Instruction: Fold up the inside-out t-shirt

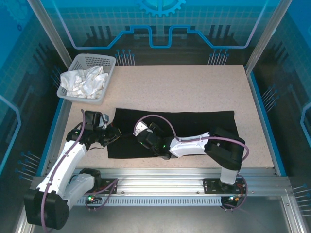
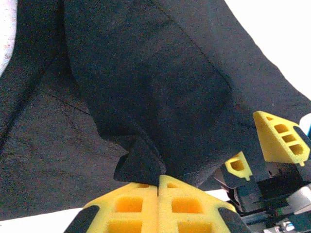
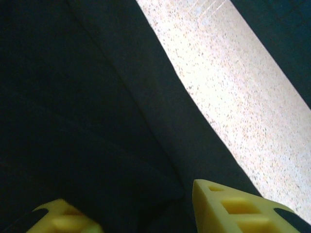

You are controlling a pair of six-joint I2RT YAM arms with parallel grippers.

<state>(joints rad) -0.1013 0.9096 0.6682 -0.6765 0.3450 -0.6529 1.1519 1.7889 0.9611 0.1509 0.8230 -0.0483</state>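
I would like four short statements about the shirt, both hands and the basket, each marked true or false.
1. The left hand is shut on a fold of the black t-shirt. True.
2. The white cloth lies on the t-shirt. False: it sits in the grey basket at the far left corner of the table.
3. The right hand is open over the t-shirt. True.
4. The t-shirt hangs over the table's right edge. False: it lies flat on the table, short of that edge.
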